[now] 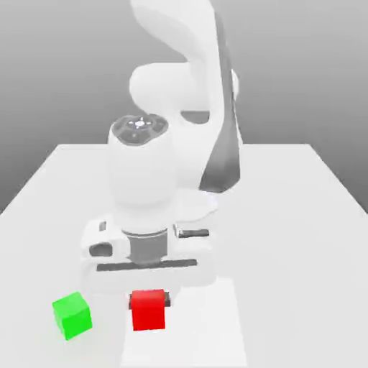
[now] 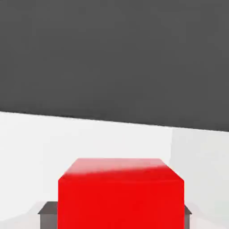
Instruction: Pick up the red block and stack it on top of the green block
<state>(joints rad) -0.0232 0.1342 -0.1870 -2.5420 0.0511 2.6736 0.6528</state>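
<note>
the red block (image 1: 149, 310) sits just in front of the fingers (image 1: 167, 297) of the gripper (image 1: 149, 299), near the front edge of the white table (image 1: 287, 215), and whether it rests on the surface or hangs just above it cannot be told. it is a cube, so it has no long axis; in the exterior view one flat face looks toward the camera and its edges run roughly square to the table's front edge. its surface is plain, smooth and matte red, with no label or writing. in the hand view the red block (image 2: 120, 197) has dark grey fingers (image 2: 47, 214) showing behind it on both of its sides, so the fingers are not clamped on it.

the green block (image 1: 72, 315) stands on the table just beside the red one, toward the exterior view's left, with a clear gap between them. it is also a plain cube, turned slightly so that a corner edge faces the camera, and it carries no marking.

the arm (image 1: 180, 129) is glossy white with a dark grey panel along one side, and its wrist points straight down over the red block. a round cap with small dark dots tops the wrist joint. no brand or text can be read on it. the table is bare white with a slightly lighter strip under the gripper.
</note>
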